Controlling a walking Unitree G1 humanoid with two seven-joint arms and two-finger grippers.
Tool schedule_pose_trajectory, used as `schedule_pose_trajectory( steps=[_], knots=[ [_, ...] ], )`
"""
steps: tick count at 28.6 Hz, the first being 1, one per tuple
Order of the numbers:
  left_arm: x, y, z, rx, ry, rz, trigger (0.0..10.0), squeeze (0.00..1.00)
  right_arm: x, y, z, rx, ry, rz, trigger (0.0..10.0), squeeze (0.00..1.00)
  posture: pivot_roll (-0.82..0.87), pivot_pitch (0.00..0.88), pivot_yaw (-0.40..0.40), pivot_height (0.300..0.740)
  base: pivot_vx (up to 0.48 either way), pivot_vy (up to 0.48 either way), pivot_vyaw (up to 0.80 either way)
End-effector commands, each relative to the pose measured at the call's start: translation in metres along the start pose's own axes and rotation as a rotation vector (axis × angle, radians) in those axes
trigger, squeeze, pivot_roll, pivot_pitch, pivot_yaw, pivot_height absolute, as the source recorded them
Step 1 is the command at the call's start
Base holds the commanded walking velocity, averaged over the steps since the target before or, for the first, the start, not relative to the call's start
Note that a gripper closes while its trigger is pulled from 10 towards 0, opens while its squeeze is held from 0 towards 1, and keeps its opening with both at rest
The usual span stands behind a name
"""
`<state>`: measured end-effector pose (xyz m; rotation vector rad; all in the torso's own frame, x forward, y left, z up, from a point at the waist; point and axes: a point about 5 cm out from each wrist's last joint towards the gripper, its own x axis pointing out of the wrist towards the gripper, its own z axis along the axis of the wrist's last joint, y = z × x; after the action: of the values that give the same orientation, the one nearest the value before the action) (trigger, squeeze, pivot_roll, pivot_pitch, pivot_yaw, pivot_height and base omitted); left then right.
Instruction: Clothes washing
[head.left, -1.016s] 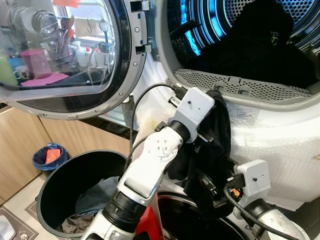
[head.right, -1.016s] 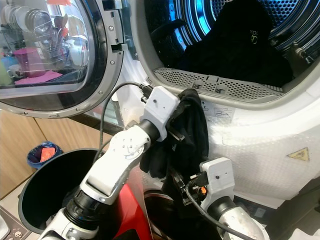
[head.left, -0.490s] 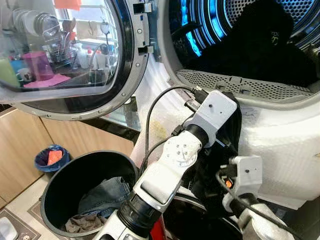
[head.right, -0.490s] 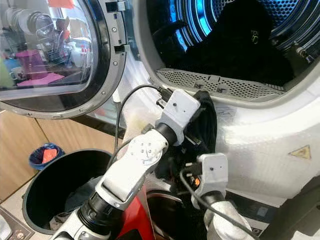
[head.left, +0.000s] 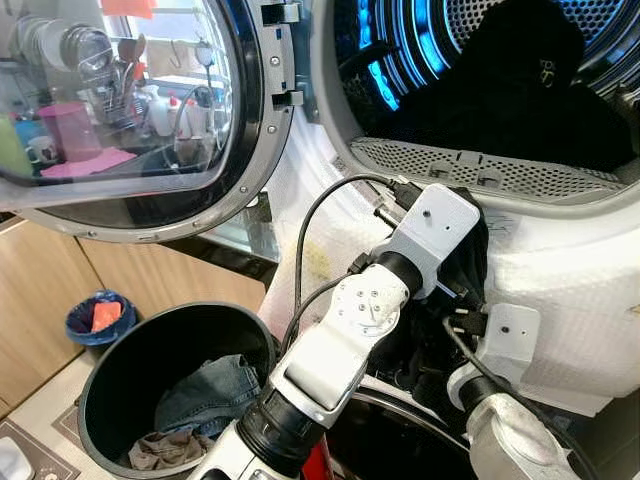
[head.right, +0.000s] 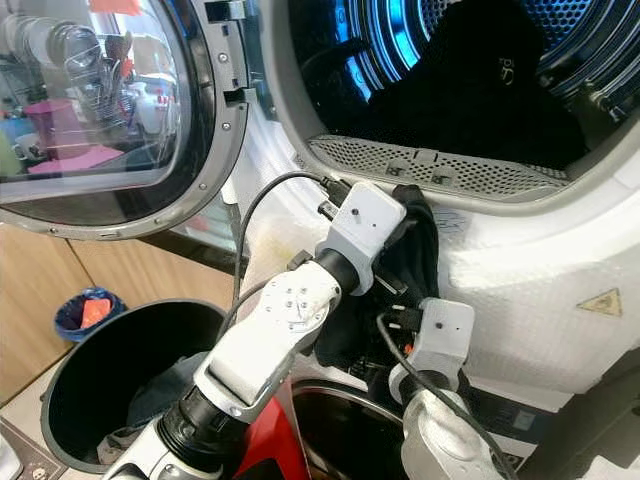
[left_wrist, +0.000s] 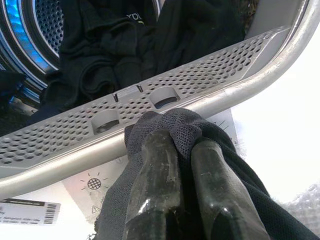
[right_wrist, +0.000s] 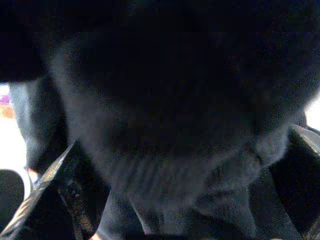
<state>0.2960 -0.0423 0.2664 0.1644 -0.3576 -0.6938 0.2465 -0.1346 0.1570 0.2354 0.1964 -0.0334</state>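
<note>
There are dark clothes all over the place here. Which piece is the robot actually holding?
The black garment draped just below the drum's rim, outside the machine: the left pincer pinches its top fold. The black pile lies loose inside the drum, and the jeans sit in the black bin.

A home laundry corner: an open washer (head.left: 560, 270) with its door (head.left: 130, 110) swung wide, wooden cabinets (head.left: 40, 290), a laundry bin (head.left: 130, 370); through the door glass is what looks like kitchen dishes.
</note>
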Motion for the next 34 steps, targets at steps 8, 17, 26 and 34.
schedule_pose_trajectory(
  steps=[8, 17, 26, 34],
  knots=[
    [0.007, -0.029, 0.04, -0.127, -0.15, -0.062, 10.0, 0.0, 0.0, 0.006, 0.007, 0.146, -0.067, 0.049, 0.0, 0.0, -0.14, 0.0, 0.053, 0.74, 0.0, 0.0, 0.0],
    [0.008, -0.027, 0.043, -0.126, -0.165, -0.061, 10.0, 0.0, 0.001, 0.007, 0.007, 0.18, -0.091, 0.082, 0.0, 0.0, -0.13, 0.0, 0.053, 0.74, 0.0, 0.0, 0.0],
    [0.009, -0.023, 0.047, -0.123, -0.183, -0.044, 10.0, 0.0, -0.002, 0.005, -0.001, 0.099, -0.057, 0.151, 0.0, 0.0, -0.12, 0.0, 0.051, 0.74, 0.0, 0.0, 0.0],
    [0.01, -0.021, 0.05, -0.119, -0.189, -0.031, 10.0, 0.0, -0.003, 0.002, -0.003, 0.035, -0.044, 0.183, 0.0, 0.0, -0.12, 0.0, 0.052, 0.74, 0.0, 0.0, 0.0]
  ],
)
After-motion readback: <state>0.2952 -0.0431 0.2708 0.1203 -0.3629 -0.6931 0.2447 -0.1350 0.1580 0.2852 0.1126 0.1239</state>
